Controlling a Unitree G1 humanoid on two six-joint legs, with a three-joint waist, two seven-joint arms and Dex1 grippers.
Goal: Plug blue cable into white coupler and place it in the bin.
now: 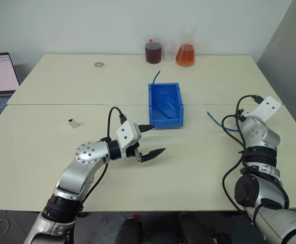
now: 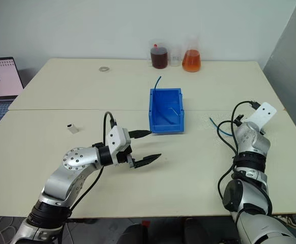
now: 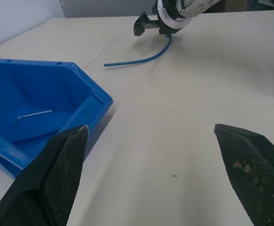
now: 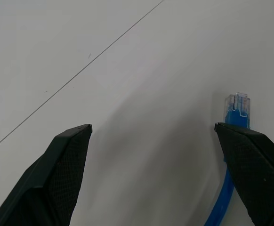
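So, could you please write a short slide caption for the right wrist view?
Open right gripper hovers over the table, the blue cable lying beside one finger.

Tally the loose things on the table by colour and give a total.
Blue: 3 - rectangular blue plastic bin, thin blue cable with pale plug, blue cable in the bin
White: 1 - tiny white boxy coupler
Dark red: 1 - bottle of dark liquid
Orange: 1 - glass flask
Grey: 1 - small ring
Clear: 1 - empty beaker
Total: 8

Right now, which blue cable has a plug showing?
The blue cable on the table by the right hand, clear plug at its tip. The blue cable in the bin shows none.
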